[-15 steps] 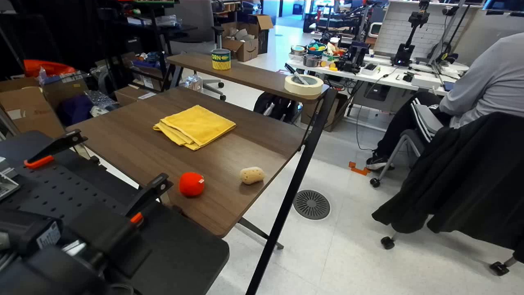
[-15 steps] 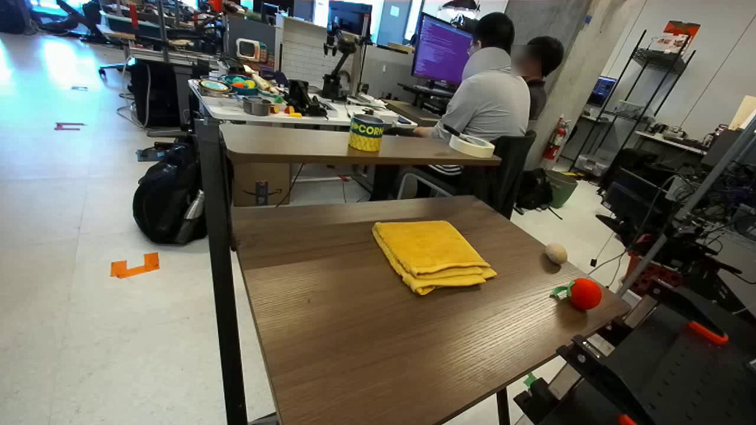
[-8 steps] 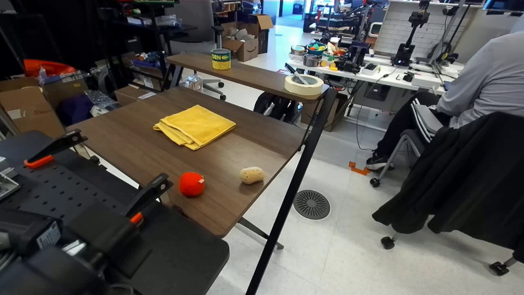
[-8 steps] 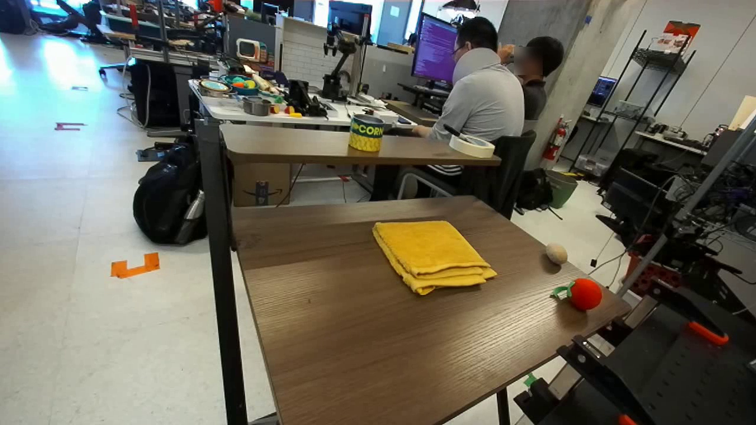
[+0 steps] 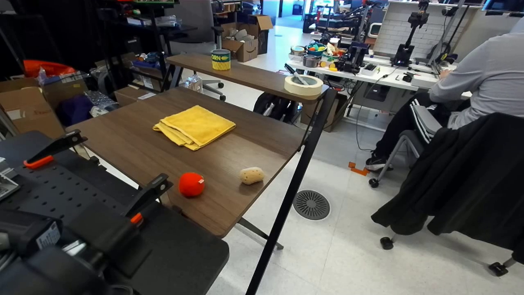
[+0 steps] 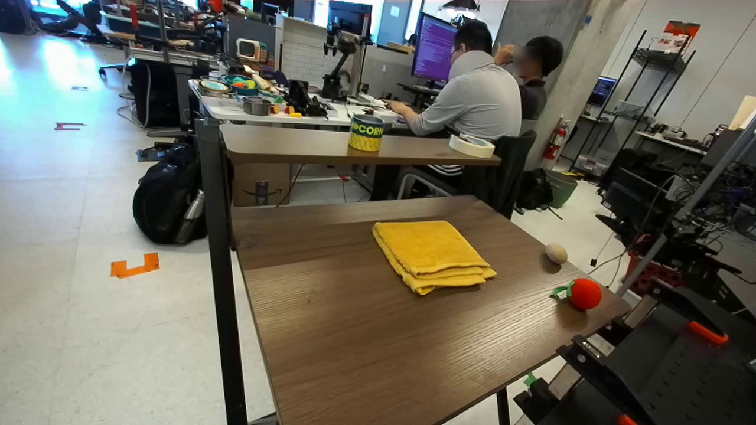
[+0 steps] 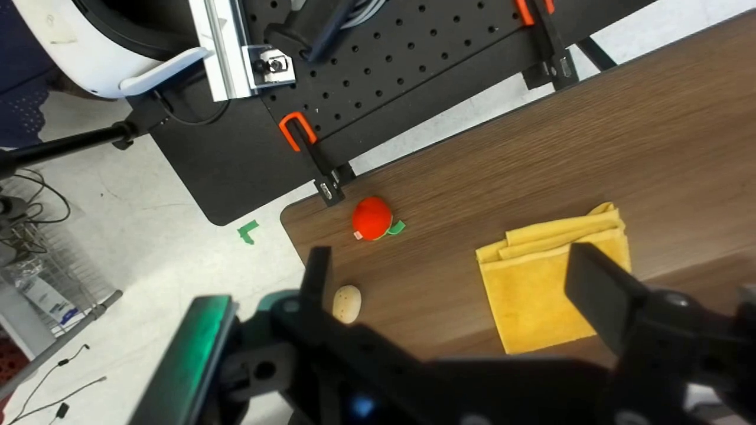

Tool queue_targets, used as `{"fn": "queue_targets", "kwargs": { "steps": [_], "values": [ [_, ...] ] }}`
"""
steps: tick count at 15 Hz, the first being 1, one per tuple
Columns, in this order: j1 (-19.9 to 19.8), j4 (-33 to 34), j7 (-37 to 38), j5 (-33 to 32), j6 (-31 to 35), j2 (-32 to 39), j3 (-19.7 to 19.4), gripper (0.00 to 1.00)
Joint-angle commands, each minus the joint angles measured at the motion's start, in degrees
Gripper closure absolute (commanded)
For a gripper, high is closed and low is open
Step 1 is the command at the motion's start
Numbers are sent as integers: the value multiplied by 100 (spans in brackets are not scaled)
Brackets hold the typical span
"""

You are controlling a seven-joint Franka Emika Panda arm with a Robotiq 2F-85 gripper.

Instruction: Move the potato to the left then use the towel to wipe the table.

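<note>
The potato [image 5: 251, 175] is a small beige lump near the table's edge in both exterior views; it also shows at the table's right side [image 6: 556, 254]. The yellow towel [image 5: 195, 127] lies folded flat on the dark brown wooden table [image 5: 135, 135], apart from the potato. In the wrist view my gripper [image 7: 452, 260] is open and empty, with its fingers wide apart above the table. The potato [image 7: 346, 304] shows just inside the left finger. The right finger covers part of the towel [image 7: 537, 295]. The gripper does not show in the exterior views.
A red tomato-like toy [image 5: 191, 184] lies near the potato. A raised shelf [image 6: 283, 144] along the table holds a corn can [image 6: 365, 133] and a tape roll [image 6: 471, 146] with a marker. A black perforated platform [image 5: 73, 176] with clamps adjoins the table. A person sits beyond.
The potato, towel and red toy have not moved. The seated person in the background has leaned and moved an arm forward.
</note>
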Motion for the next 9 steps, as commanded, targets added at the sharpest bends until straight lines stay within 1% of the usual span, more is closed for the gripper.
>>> {"fn": "queue_targets", "kwargs": {
  "steps": [1,8,9],
  "values": [
    [-8,13,-6,4,-12,0,6,0],
    [-8,13,-6,4,-12,0,6,0],
    [-48,-47,-70,-2,-317,-5,-69,0]
  ]
}}
